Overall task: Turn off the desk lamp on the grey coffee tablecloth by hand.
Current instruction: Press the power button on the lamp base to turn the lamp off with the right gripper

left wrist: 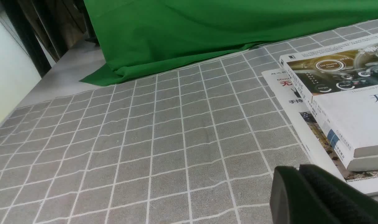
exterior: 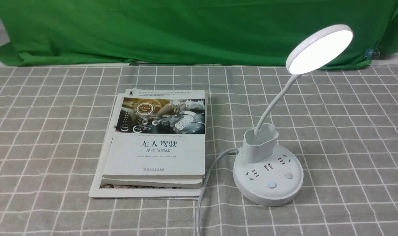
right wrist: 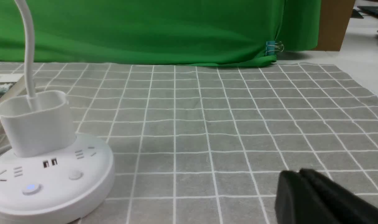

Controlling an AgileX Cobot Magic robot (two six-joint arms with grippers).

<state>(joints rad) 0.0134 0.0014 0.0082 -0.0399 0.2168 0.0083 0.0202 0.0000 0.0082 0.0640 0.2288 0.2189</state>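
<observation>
Two books (exterior: 156, 137) lie stacked on a wider thin booklet (exterior: 97, 186) near the middle of the grey coffee tablecloth (exterior: 349, 131). Just to their right stands the desk lamp (exterior: 267, 173), its round base flat on the cloth. Its disc head (exterior: 320, 49) is lit and tilted, high over the cloth's right half. One button (exterior: 270, 184) on the base glows blue; the other button (exterior: 289, 176) is dark. The white cord (exterior: 205, 183) curves from the base toward the near edge, alongside the books. The left gripper (left wrist: 297, 171) is held well above the table. The right gripper (right wrist: 297, 175) is also held well above the table, to the right of the lamp base, apart from it. Each has its fingers pressed together on nothing. A green cloth (exterior: 185, 32) hangs behind.
</observation>
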